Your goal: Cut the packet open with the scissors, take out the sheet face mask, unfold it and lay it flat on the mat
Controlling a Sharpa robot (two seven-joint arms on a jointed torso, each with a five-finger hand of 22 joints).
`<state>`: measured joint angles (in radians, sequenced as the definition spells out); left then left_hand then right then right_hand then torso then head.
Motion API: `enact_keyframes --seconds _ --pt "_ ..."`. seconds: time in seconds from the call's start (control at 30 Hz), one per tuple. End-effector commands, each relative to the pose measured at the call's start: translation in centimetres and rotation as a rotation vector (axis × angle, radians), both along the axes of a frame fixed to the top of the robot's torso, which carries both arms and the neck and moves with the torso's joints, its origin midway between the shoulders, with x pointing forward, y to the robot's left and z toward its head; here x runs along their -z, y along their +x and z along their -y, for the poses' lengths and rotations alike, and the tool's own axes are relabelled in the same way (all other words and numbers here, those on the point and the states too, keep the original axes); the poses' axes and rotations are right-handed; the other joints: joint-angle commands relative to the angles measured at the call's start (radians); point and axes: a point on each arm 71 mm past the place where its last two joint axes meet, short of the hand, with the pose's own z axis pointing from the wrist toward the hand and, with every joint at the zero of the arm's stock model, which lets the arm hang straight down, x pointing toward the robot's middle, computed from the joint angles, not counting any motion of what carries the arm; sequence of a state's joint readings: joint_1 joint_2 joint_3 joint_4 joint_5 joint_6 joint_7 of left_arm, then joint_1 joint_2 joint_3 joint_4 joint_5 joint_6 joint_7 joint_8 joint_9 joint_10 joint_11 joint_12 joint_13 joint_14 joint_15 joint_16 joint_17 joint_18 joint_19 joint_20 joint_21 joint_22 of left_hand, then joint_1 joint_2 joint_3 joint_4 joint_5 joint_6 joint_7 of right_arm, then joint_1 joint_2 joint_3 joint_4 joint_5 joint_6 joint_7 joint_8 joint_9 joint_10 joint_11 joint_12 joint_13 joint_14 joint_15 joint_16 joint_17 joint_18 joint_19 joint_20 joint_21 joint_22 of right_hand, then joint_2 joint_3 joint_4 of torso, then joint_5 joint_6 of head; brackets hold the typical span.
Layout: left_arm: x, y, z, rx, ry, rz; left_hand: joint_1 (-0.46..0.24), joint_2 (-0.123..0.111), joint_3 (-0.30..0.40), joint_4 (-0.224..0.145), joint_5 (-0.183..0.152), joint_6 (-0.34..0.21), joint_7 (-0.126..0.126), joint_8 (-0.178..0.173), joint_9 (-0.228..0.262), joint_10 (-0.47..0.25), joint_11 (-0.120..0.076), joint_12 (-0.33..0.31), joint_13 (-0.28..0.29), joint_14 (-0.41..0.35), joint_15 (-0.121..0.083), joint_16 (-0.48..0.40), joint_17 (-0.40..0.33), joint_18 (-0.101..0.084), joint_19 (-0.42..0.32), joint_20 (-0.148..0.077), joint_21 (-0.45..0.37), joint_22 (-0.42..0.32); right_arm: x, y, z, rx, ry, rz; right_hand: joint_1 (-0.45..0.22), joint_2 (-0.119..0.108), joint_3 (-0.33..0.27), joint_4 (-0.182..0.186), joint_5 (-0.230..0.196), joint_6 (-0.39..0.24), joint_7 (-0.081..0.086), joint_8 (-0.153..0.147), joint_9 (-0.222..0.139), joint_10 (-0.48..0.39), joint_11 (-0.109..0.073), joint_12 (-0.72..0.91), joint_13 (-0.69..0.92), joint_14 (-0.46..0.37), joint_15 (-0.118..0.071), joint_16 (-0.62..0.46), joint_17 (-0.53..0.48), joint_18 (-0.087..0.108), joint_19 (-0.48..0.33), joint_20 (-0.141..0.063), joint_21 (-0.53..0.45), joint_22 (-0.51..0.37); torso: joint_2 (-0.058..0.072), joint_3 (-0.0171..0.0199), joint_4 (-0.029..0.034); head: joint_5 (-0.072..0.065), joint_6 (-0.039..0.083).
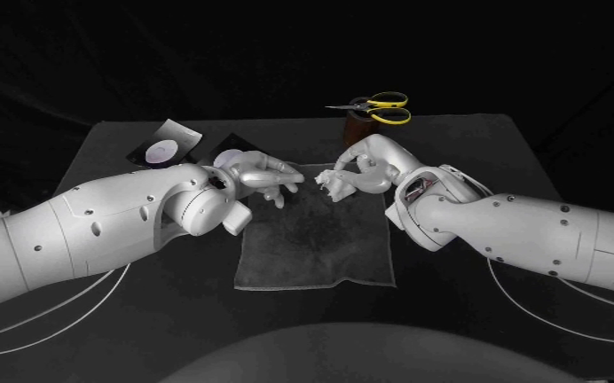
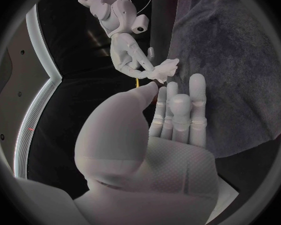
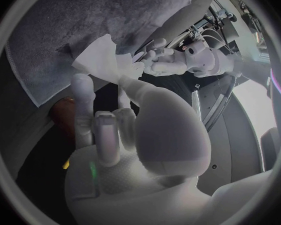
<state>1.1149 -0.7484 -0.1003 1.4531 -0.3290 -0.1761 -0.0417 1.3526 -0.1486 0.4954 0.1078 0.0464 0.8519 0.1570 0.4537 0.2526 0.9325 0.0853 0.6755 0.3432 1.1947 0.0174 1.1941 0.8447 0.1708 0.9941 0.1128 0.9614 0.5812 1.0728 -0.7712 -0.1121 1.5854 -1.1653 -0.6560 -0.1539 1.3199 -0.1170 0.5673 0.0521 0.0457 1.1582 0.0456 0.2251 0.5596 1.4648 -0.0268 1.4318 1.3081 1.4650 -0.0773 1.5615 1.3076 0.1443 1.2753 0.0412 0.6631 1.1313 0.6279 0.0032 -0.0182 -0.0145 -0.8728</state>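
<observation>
Found the sheet face mask (image 3: 102, 59) out of its packet (image 1: 169, 142) and held up as a small folded white wad between the two hands, just over the far end of the mat (image 1: 313, 250). Saw the right hand (image 1: 352, 175) pinching one edge of it at the fingertips. Could not tell about the left hand (image 1: 260, 173) — saw its fingers stretched toward the wad's other edge, perhaps touching, perhaps gripping. Noted the packet lying on the table (image 1: 492, 139) to the left of the mat, and the scissors (image 1: 380, 106) at the table's far edge, well apart from both hands. Judged the cutting and the taking-out done, and the unfolding just in hand — with no fold opened yet. Reckoned the next move called for a sure pinch by the left hand on a free layer, then a slow drawing-apart of the hands to open the thin sheet without tearing, and only then a lowering flat onto the mat.
</observation>
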Motion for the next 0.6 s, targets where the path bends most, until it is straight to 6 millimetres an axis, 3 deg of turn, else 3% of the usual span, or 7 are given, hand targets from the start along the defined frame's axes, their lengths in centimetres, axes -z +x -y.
enact_keyframes --seconds 0.03,0.13,0.2,0.6 --pt "0.1 -0.1 0.2 0.017 -0.006 0.024 0.001 -0.024 -0.005 -0.008 0.002 -0.009 0.005 -0.002 -0.001 -0.032 0.011 -0.042 -0.028 -0.091 0.01 -0.088 -0.131 0.01 -0.021 0.007 -0.025 -0.014 -0.2 -0.1 0.1 0.045 0.145 -0.104 -0.004 0.006 0.007 -0.001 0.003 0.008 -0.002 0.015 0.024 0.086 -0.004 -0.004 0.191 0.102 -0.005 0.0 0.244 0.012 0.001 -0.003 -0.004 -0.001 0.0 -0.0002 -0.0013 -0.004 0.0" --pt "0.4 -0.3 0.3 0.041 0.011 0.067 0.014 -0.06 -0.018 -0.026 0.002 -0.021 0.013 -0.003 -0.001 -0.057 0.024 -0.084 -0.059 -0.126 0.022 -0.12 -0.156 0.01 -0.037 0.018 -0.053 -0.031 -0.6 -0.1 0.2 0.071 0.204 -0.143 -0.005 0.007 0.008 -0.001 0.003 0.007 -0.002 0.015 0.025 0.086 -0.004 -0.006 0.19 0.101 -0.006 -0.001 0.241 0.013 0.0 -0.003 -0.007 -0.002 -0.001 -0.0008 -0.0009 -0.006 0.0" --pt "0.6 -0.4 0.4 0.054 0.022 0.098 0.032 -0.071 -0.023 -0.041 0.002 -0.029 0.018 -0.003 -0.002 -0.071 0.031 -0.112 -0.082 -0.146 0.029 -0.137 -0.168 0.011 -0.045 0.025 -0.071 -0.042 -0.8 0.0 0.2 0.087 0.236 -0.167 -0.006 0.008 0.008 -0.001 0.003 0.006 -0.002 0.015 0.025 0.085 -0.004 -0.008 0.188 0.101 -0.006 -0.002 0.239 0.014 -0.001 -0.003 -0.01 -0.004 0.0 -0.0009 0.0003 -0.008 0.0" --pt "2.1 -1.3 1.9 0.076 0.02 0.238 0.071 -0.073 -0.031 -0.081 0.002 -0.06 0.029 -0.014 -0.012 -0.086 0.045 -0.159 -0.132 -0.195 0.04 -0.174 -0.203 0.012 -0.056 0.035 -0.088 -0.052 -1.7 -0.2 0.0 0.13 0.352 -0.248 -0.009 0.01 0.011 -0.002 0.003 0.004 -0.002 0.016 0.026 0.085 -0.004 -0.012 0.187 0.1 -0.006 -0.004 0.235 0.015 -0.003 -0.004 -0.017 -0.006 0.001 -0.0029 -0.0003 -0.011 0.0"
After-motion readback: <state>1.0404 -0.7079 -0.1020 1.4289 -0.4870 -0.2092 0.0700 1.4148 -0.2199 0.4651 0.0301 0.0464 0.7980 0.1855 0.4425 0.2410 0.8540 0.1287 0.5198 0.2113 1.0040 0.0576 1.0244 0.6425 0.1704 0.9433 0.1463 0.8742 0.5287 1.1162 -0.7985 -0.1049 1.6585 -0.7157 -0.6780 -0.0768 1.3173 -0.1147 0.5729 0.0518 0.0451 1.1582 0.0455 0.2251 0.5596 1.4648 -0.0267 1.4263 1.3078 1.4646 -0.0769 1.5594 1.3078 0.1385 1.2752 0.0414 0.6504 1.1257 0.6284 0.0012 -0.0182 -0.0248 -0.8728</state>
